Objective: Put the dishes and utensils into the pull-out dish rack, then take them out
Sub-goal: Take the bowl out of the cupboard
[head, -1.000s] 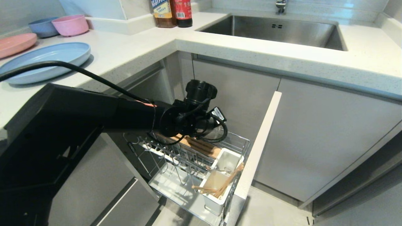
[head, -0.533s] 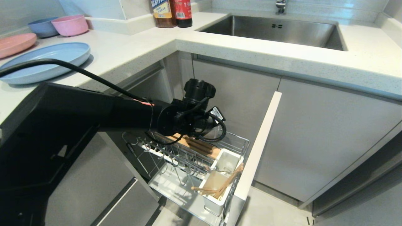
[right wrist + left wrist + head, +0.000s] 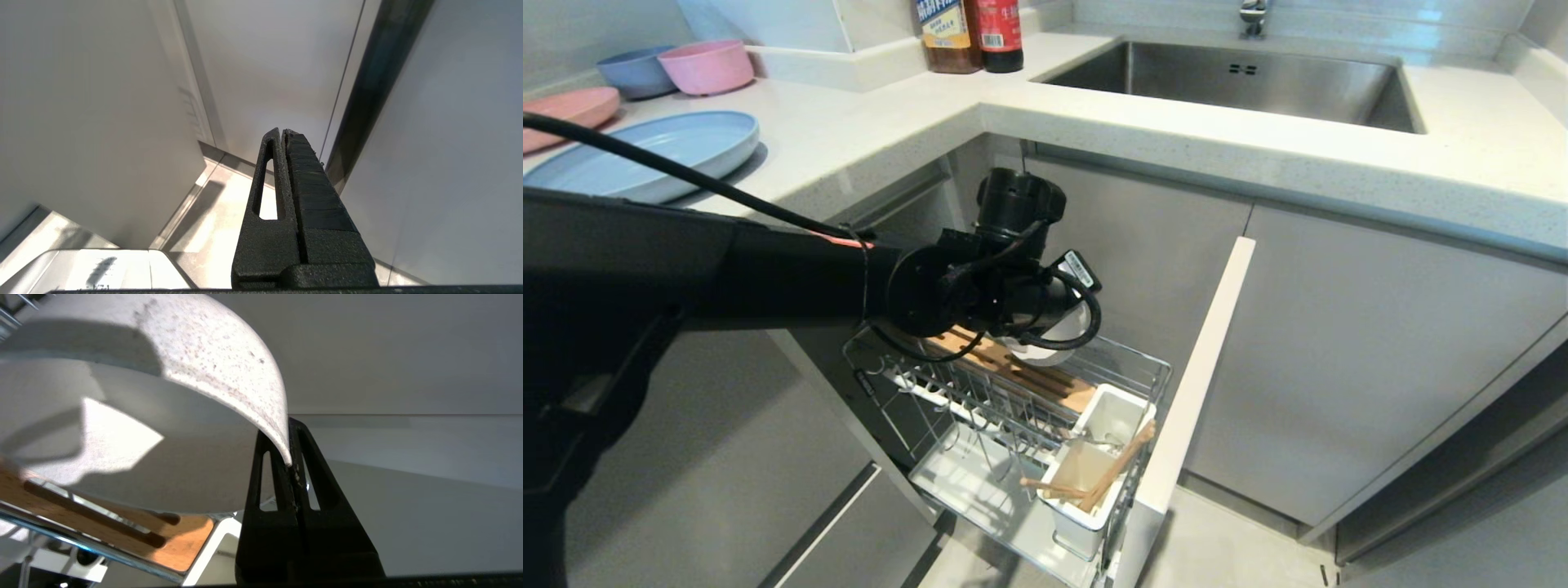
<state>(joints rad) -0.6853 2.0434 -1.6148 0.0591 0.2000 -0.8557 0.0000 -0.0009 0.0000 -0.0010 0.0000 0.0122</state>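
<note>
My left gripper (image 3: 289, 428) is shut on the rim of the speckled off-white bowl (image 3: 135, 428). It holds the bowl just above the slotted wooden strip (image 3: 179, 547) of the pull-out dish rack (image 3: 1153, 366). In the head view the arm's wrist hides most of the bowl (image 3: 1039, 351). The chopsticks (image 3: 1104, 482) lean in the white utensil holder (image 3: 1078, 523) at the rack's front, behind the pale front panel (image 3: 1192, 392). The light-blue plate (image 3: 645, 155) lies on the counter at the left. My right gripper (image 3: 282, 132) is shut, empty, and parked by the cabinet fronts.
A pink bowl (image 3: 704, 64), a blue bowl (image 3: 633, 72) and a pink plate (image 3: 564, 110) sit at the counter's far left. Two bottles (image 3: 968, 28) stand beside the steel sink (image 3: 1233, 77). Grey cabinet doors flank the rack.
My left arm has risen and shifted slightly left, lifting the bowl up off the rack's wooden strip. The right arm has stayed still.
</note>
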